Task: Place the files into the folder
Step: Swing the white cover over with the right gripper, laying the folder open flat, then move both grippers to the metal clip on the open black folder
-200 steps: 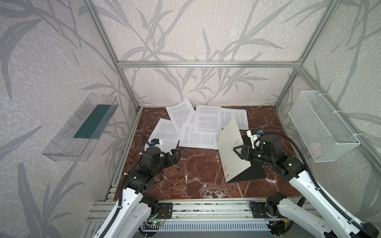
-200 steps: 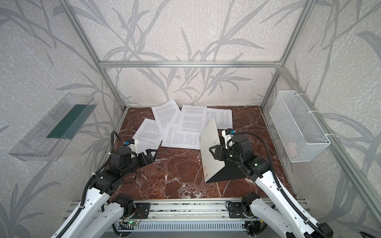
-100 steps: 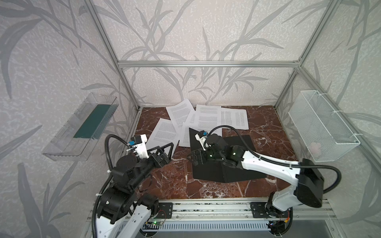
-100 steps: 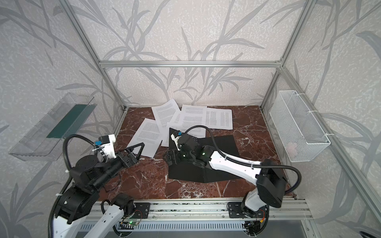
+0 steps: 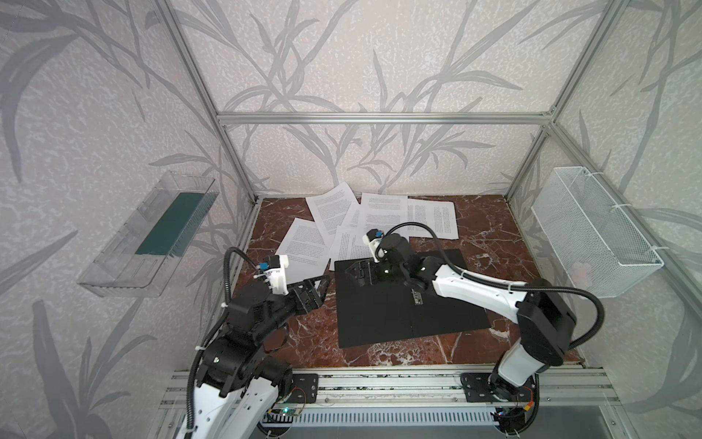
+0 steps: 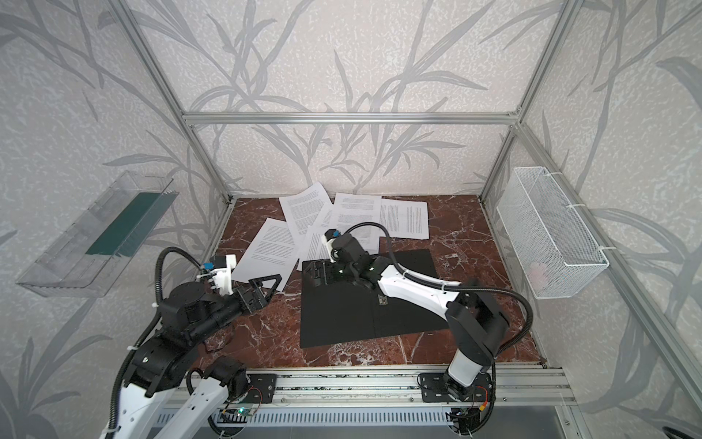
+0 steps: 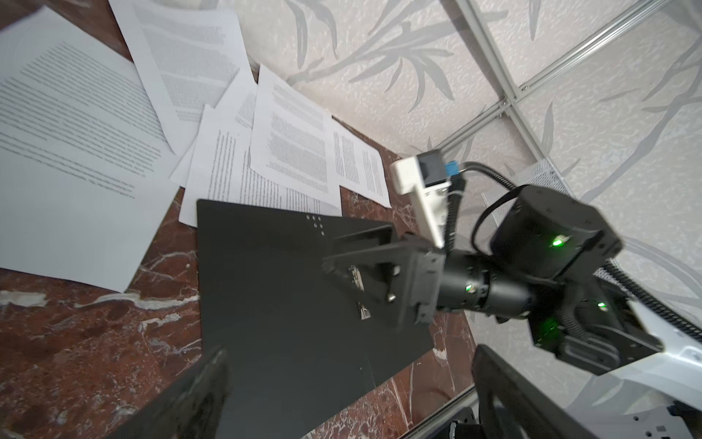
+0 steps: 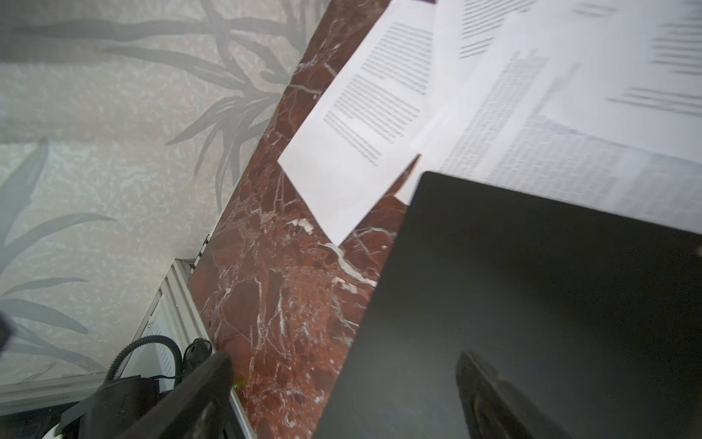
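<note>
The folder point(image 5: 399, 315) lies open on the surface point(image 5: 494, 228), with the files point(image 5: 334, 213) fanned beyond it, one seemingly tucked under its far-left corner. The right fingers point(image 8: 197, 395) are spread above the folder; the left fingers point(image 7: 197, 395) are spread and empty. Dragging that sheet may shift the folder.

Clear at 3 and 6 o'clock: bare table point(image 5: 490, 235). Blocked from 10 to 1 o'clock by overlapping files point(image 5: 383, 213). Centre taken by folder point(image 5: 383, 319), open flat, far edge over one sheet. Above its 11 o'clock corner: right gripper point(image 5: 355, 271), jaws apart. At 9 o'clock: left gripper point(image 5: 317, 292), jaws apart, narrow bare strip to folder.
</note>
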